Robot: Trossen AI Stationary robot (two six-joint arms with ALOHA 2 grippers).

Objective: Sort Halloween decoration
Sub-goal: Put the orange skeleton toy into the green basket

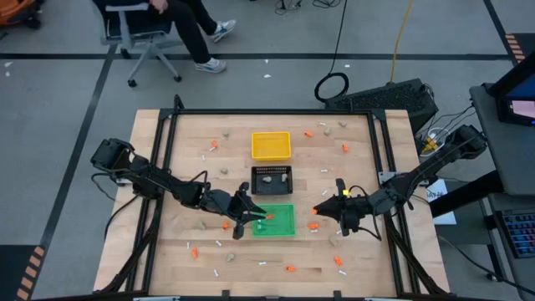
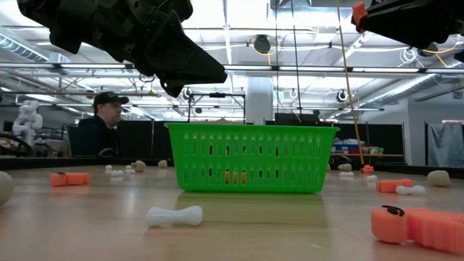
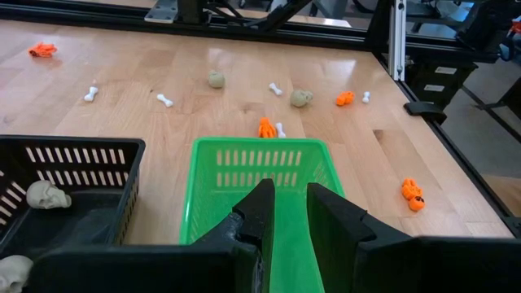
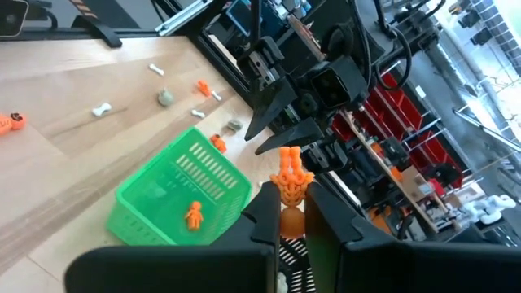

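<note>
My left gripper (image 3: 291, 213) is open and empty, hovering over the green tray (image 3: 256, 167) at its left rim (image 1: 251, 213). My right gripper (image 4: 291, 210) is shut on an orange decoration piece (image 4: 291, 181) and hangs above the table just right of the green tray (image 1: 322, 209). One orange piece (image 4: 193, 216) lies on the green tray's floor. Beige skull-like lumps (image 3: 45, 194) lie in the black tray (image 1: 272, 178). Other orange bits (image 3: 411, 194), white bone sticks (image 2: 174, 214) and beige lumps (image 3: 301, 98) lie loose on the table. My right gripper pinches the orange piece by its lower end (image 4: 291, 203) between its two fingers. The piece's upper part (image 4: 289, 167) sticks out past the fingertips, and it is lifted clear of the table (image 2: 359, 13).
The yellow tray (image 1: 271, 145) sits behind the black tray, toward the far edge. Black frame rails (image 1: 167, 142) run along the table's left and right sides. A person sits beyond the far edge (image 2: 101, 123). Loose pieces are scattered all round the trays.
</note>
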